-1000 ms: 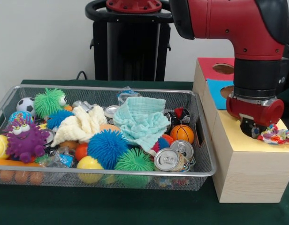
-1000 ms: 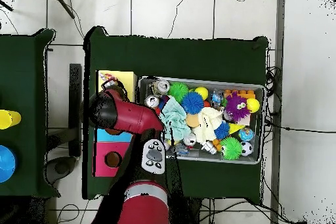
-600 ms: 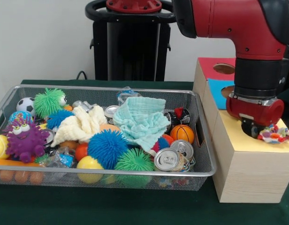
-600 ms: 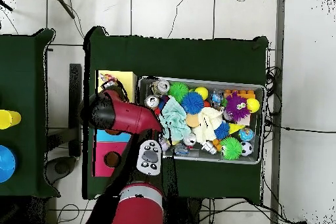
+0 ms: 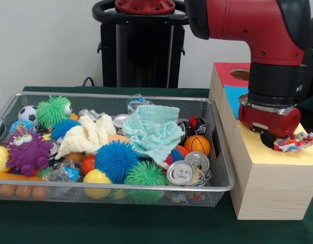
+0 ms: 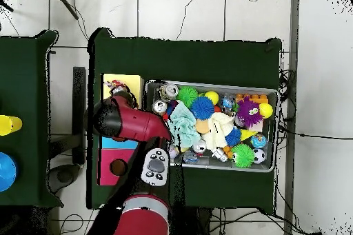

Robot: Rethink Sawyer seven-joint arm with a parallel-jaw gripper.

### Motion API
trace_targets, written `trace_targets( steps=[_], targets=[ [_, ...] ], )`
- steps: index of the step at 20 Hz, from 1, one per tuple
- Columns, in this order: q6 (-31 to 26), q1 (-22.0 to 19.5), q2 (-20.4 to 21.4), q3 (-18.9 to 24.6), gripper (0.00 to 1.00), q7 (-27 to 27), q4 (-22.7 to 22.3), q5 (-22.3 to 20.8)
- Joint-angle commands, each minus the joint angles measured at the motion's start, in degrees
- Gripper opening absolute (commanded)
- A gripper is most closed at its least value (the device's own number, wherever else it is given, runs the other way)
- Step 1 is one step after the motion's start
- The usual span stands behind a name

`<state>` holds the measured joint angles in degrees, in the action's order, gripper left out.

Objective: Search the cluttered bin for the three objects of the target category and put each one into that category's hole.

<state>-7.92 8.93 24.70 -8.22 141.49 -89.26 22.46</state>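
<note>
Red arm's gripper (image 5: 272, 138) hanging over wooden box's yellow section (image 5: 258, 150), colourful wrapper (image 5: 293, 142) held in its closed fingers, mesh bin (image 5: 217, 185) sitting full beside box.

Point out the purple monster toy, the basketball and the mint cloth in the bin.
Purple monster toy (image 5: 26, 152): front view, on its spiky body below the eyes.
Basketball (image 5: 197, 145): front view, on the middle of the orange ball.
Mint cloth (image 5: 155, 128): front view, on the middle of its crumpled folds.
</note>
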Motion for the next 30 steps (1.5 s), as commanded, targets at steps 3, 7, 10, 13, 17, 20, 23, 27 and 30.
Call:
trace_targets(
  steps=[3, 7, 10, 13, 17, 20, 23, 27, 30],
  targets=[
    [-6.74, -1.97, -2.38, 0.77, 0.00, 2.42, -3.10, -3.14],
    [-12.42, -2.55, 3.00, 0.88, 0.00, 1.29, -4.84, -3.44],
    [-18.11, -2.63, 6.65, 0.18, 0.00, 0.56, -5.10, -3.92],
    [-25.14, -2.61, 10.66, -0.53, 0.00, 0.25, -4.84, -4.36],
    [-31.62, -2.93, 13.31, -0.26, 0.00, 1.51, -3.84, -4.55],
    [-32.64, -2.82, 13.49, -0.08, 0.00, 2.31, -3.47, -4.76],
    [-32.25, -2.58, 13.38, 0.02, 0.00, 2.59, -3.61, -5.37],
    [-32.47, -2.48, 13.24, -0.20, 0.00, 2.98, -3.18, -6.29],
    [-32.24, -2.46, 12.67, -0.06, 0.00, 3.31, -2.66, -6.63]
  ],
)
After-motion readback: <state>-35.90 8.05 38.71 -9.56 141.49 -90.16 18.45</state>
